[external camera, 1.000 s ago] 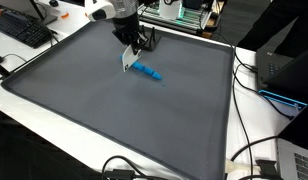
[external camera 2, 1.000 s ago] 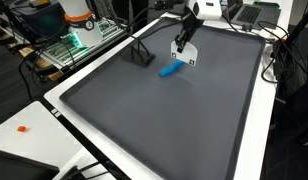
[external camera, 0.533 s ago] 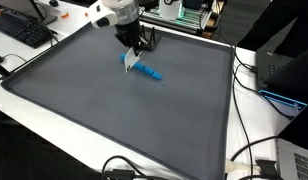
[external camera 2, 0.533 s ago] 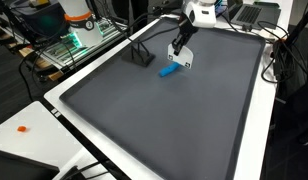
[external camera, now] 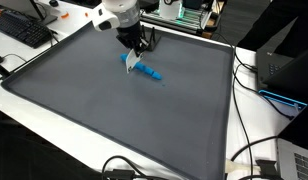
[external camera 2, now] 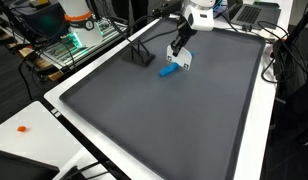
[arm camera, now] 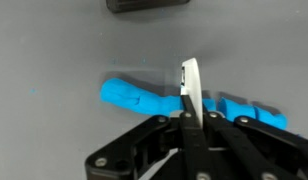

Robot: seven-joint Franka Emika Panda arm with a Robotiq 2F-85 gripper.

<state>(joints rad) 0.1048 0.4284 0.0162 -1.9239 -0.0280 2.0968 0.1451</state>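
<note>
My gripper [external camera: 133, 48] is shut on a thin white card [external camera: 128, 60] and holds it edge-down just above a blue, lumpy, elongated object [external camera: 147, 72] that lies on the dark grey mat [external camera: 104, 110]. In the wrist view the card [arm camera: 189, 85] stands edge-on between the shut fingers [arm camera: 191, 118], across the middle of the blue object [arm camera: 134, 97]. In an exterior view the gripper [external camera 2: 179, 48] hangs with the card [external camera 2: 184, 60] across the blue object [external camera 2: 170, 71]. I cannot tell whether card and object touch.
A small black stand [external camera 2: 141, 57] sits on the mat near the blue object and shows at the top of the wrist view [arm camera: 146, 5]. The mat [external camera 2: 164, 120] has a dark grey border. A keyboard [external camera: 22, 30], cables [external camera: 256, 160] and electronics [external camera 2: 74, 35] lie around it.
The gripper with the white card has shifted slightly closer over the blue object and lowered a little. The blue object has not moved.
</note>
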